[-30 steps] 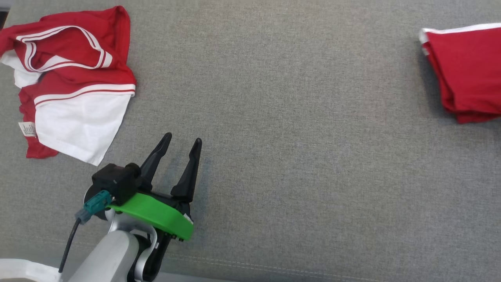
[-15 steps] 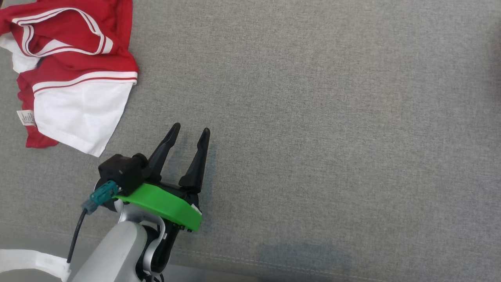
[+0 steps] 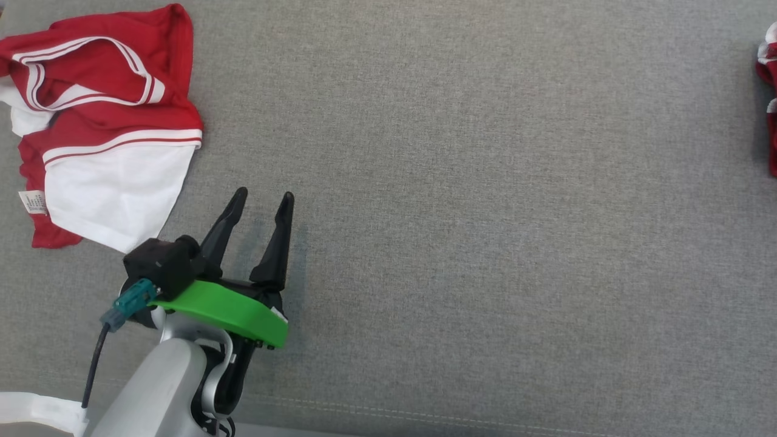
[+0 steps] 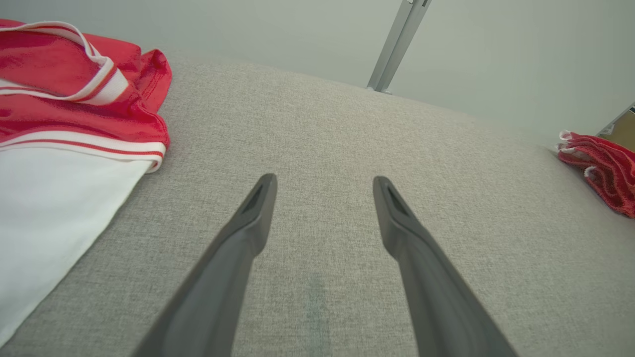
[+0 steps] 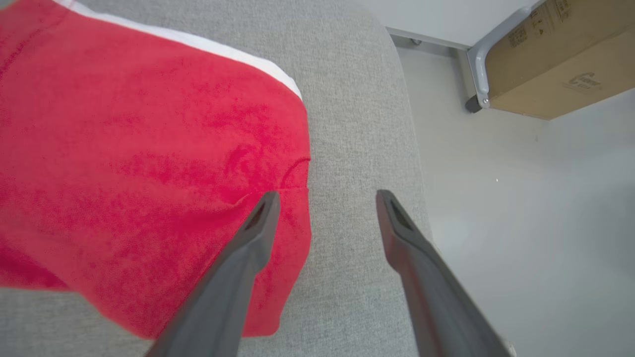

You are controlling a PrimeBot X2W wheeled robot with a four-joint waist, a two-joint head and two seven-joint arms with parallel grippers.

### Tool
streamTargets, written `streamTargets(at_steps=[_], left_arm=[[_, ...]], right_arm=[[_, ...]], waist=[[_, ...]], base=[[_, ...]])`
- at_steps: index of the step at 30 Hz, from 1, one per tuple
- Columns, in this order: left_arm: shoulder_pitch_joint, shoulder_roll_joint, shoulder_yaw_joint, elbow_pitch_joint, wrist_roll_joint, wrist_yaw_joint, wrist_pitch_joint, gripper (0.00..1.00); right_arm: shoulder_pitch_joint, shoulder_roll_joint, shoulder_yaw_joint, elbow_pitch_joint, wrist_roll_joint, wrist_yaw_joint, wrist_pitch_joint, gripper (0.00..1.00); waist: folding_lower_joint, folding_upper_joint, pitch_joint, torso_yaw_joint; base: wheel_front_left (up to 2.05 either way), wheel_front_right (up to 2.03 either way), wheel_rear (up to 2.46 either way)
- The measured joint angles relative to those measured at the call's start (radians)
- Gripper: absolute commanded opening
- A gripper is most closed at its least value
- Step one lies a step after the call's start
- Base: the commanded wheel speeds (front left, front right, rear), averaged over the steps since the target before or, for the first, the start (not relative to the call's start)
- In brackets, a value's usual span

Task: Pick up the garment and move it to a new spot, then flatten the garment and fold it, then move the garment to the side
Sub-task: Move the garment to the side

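Crumpled garment [image 3: 115, 145] looks soft, light (sure to sag): pinch its white hem. Left pincer [image 3: 264, 194] and right pincer [image 5: 327, 198] stand open.

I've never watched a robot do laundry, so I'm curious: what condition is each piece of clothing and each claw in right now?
Red-and-white garment: crumpled, not folded.
Red garment: folded, lying flat.
Left gripper: open, holding nothing.
Right gripper: open, holding nothing.

Bright even light, faint shadow beside the left claw [image 3: 265, 193].
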Motion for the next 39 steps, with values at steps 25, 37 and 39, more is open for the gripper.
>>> streamTargets(at_steps=[25,37,39], left_arm=[[0.131,0.068,0.223,0.187,0.082,0.037,-0.036,1.0],[0.163,0.031,0.263,0.188,0.131,0.037,-0.036,1.0],[0.17,0.025,0.277,0.187,0.138,0.037,-0.036,1.0]], right_arm=[[0.286,0.475,-0.016,-0.328,-0.123,-0.018,-0.711,1.0],[0.442,0.605,-0.188,-0.273,-0.312,-0.018,-0.687,1.0],[0.446,0.609,-0.219,-0.287,-0.344,-0.018,-0.687,1.0]], waist=[[0.0,0.0,-0.228,-0.106],[0.0,0.0,-0.273,-0.121],[0.0,0.0,-0.281,-0.124]], base=[[0.0,0.0,0.0],[0.0,0.0,0.0],[0.0,0.0,0.0]])
